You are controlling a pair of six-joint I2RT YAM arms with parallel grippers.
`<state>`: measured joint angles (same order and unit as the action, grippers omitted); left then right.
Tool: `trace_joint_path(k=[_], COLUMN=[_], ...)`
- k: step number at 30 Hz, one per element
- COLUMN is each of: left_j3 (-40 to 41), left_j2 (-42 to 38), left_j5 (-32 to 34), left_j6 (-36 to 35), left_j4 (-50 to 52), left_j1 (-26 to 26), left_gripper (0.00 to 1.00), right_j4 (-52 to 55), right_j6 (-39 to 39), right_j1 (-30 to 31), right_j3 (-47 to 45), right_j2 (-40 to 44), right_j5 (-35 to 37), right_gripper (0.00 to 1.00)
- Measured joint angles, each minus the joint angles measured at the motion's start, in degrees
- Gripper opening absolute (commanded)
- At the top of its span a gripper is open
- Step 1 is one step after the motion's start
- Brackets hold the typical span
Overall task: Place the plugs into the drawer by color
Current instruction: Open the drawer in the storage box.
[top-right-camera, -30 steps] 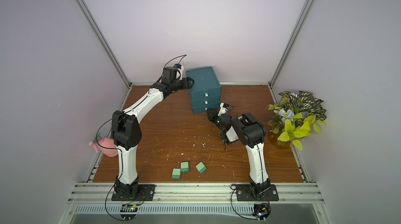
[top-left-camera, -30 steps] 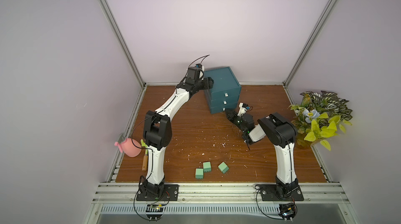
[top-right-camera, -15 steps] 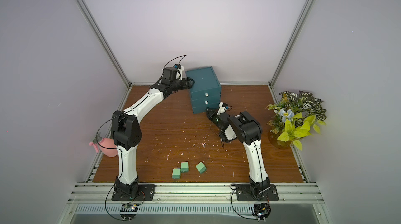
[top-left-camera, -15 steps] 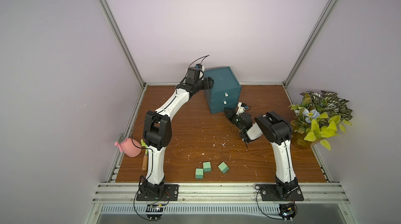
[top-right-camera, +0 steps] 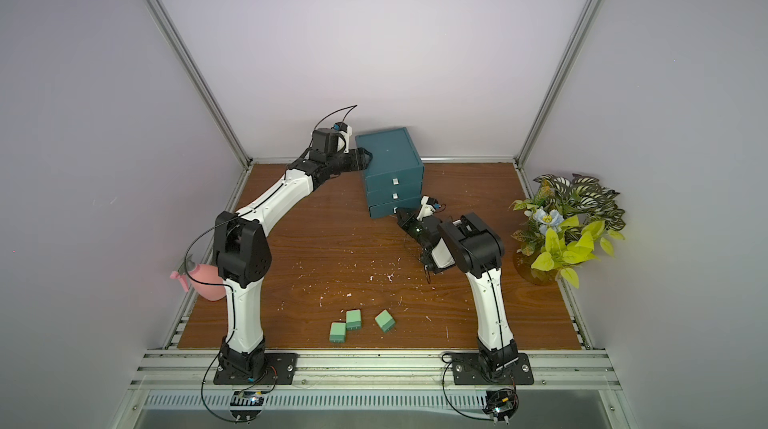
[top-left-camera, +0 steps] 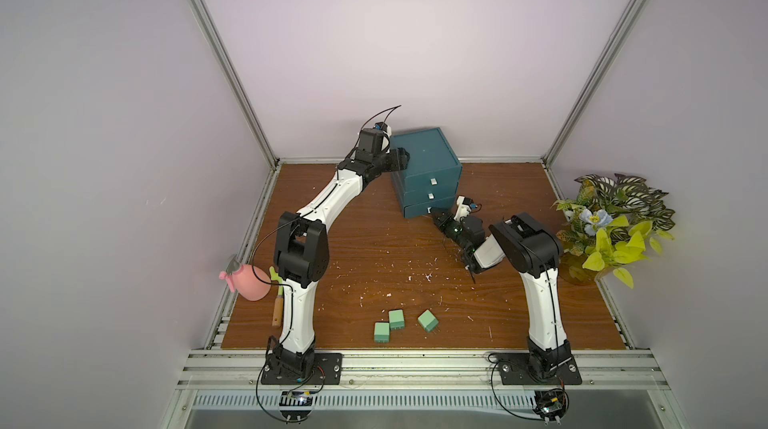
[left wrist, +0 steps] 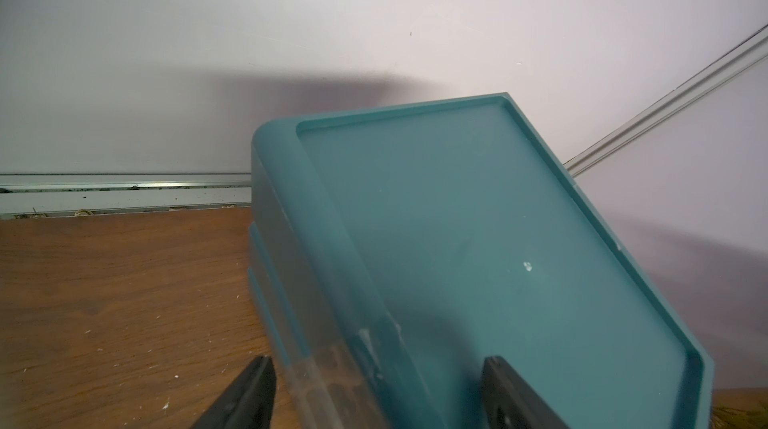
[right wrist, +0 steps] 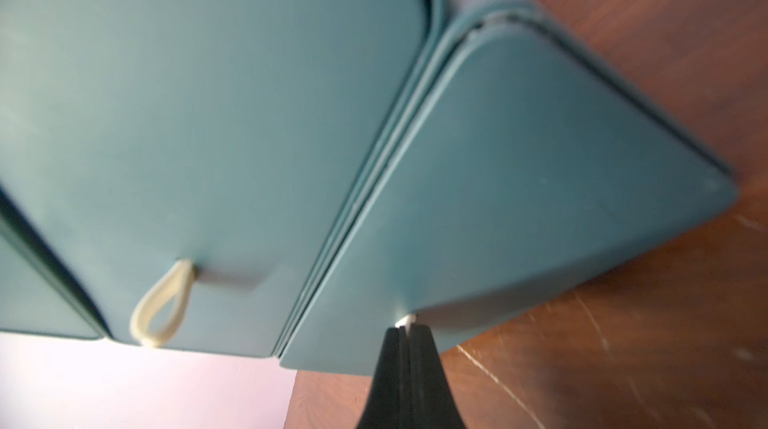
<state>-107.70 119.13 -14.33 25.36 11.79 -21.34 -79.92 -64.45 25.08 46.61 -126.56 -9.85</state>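
Observation:
Three mint green plugs (top-left-camera: 396, 319) (top-right-camera: 353, 319) lie close together on the wooden table near its front edge. The dark teal cabinet (top-left-camera: 424, 156) (top-right-camera: 388, 152) stands at the back. My right gripper (top-left-camera: 433, 211) (top-right-camera: 398, 210) (right wrist: 405, 329) is shut on the white pull tab of the bottom drawer (top-left-camera: 415, 211) (right wrist: 540, 198). My left gripper (top-left-camera: 399, 158) (left wrist: 378, 359) straddles the cabinet's upper left edge. Its jaws stand apart, one finger over the top and one beside the side wall. No other plugs show.
A pink spray bottle (top-left-camera: 247, 283) and a wooden-handled tool (top-left-camera: 277, 310) sit at the table's left edge. A potted plant (top-left-camera: 611, 231) stands at the right. White crumbs are scattered over the table's middle. Walls close in three sides.
My right gripper has reached forward to the bottom drawer and closed on its pull tab. The left arm and the plugs have not moved.

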Motion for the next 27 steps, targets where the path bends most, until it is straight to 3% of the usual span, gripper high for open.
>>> trace_joint_path(k=[15,27], left_j3=[0.0,0.0], left_j2=[0.02,0.02], left_j5=[-0.02,-0.02], left_j6=[0.22,0.22], left_j4=[-0.02,-0.02], left_j1=[0.0,0.0], left_gripper=[0.74,0.74], right_j4=[0.83,2.4], right_j6=[3.61,5.7], right_j1=[0.79,2.19], right_j3=[-18.18,-22.36], right_j2=[13.6,17.18], right_j5=[-1.18,-1.29], right_gripper=[0.0,0.0])
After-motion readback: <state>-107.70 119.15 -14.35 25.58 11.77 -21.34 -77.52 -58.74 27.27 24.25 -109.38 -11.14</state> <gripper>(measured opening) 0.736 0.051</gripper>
